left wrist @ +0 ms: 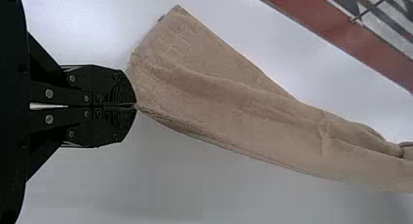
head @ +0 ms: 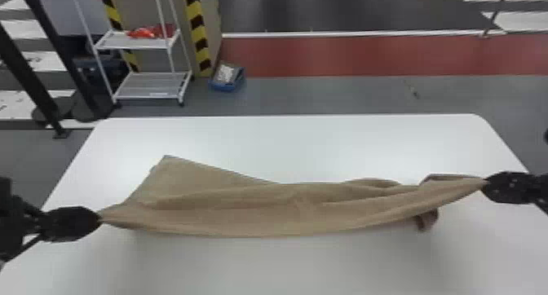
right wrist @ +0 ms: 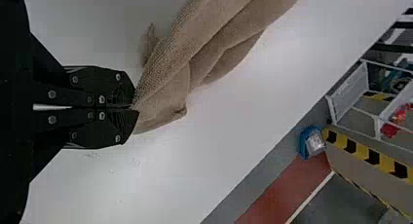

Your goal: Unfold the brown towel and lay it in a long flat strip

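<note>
The pinched ends of the brown towel (head: 285,212) are hidden between the fingertips of the left gripper (head: 100,219) and the right gripper (head: 484,183), and its lower layers lie hidden under the upper cloth. The white table's (head: 285,147) near edge is cut off, as is the top of the white shelf cart (head: 142,97) at far left. The red items (head: 142,33) on it are too blurred to name.

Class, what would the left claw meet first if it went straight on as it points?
Likely the brown towel, pinched at one end in the left claw; depth is hard to judge.
</note>
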